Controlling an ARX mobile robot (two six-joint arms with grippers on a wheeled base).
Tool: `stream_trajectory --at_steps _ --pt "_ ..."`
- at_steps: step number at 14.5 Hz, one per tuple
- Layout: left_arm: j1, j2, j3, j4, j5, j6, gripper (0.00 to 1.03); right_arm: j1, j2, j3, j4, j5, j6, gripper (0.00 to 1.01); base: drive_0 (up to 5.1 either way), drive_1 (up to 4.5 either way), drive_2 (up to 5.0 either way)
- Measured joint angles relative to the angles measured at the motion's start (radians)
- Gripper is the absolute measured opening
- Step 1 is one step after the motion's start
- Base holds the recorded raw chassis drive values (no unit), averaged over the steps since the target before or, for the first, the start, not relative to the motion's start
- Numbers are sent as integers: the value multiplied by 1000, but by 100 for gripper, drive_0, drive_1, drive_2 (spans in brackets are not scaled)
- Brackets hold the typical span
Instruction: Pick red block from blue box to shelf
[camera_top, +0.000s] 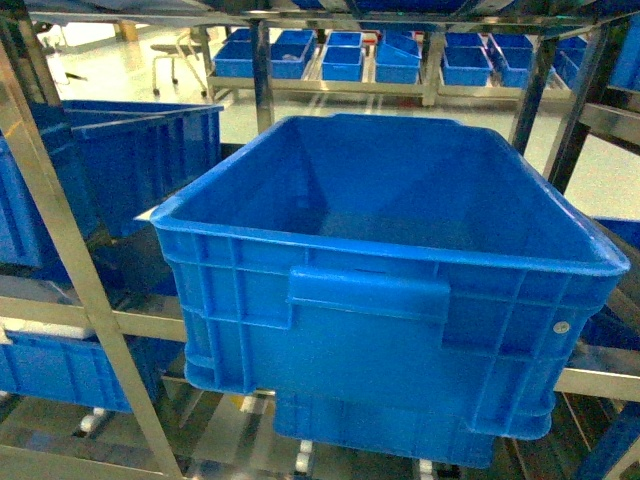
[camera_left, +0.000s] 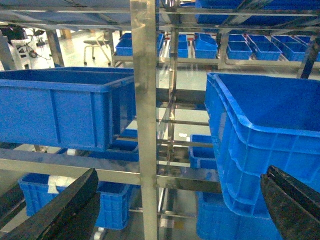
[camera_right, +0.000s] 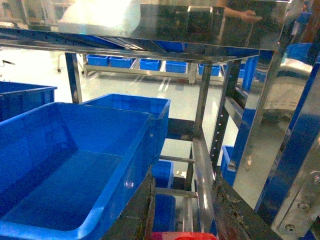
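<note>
much room above crate rim (camera_top: 400, 250)

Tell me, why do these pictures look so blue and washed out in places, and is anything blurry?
Head view: the big blue crate fills the frame with saturated blue, slightly soft. Left wrist view: the steel upright glints, and the dark fingers at the bottom corners are blurred from closeness. Right wrist view: a blown-out white patch sits top left, and the steel shelf mirrors the room.

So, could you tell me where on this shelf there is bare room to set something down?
The floor of the front crate is bare between its four walls. Left of it, a steel upright and a neighbouring crate crowd the gap.
</note>
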Motion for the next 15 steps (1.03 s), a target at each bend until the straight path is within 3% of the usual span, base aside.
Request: stream_trajectory --at_steps 15 --pt "0 0 0 0 0 0 98 0 0 0 0 0 0 28 0 0 0"
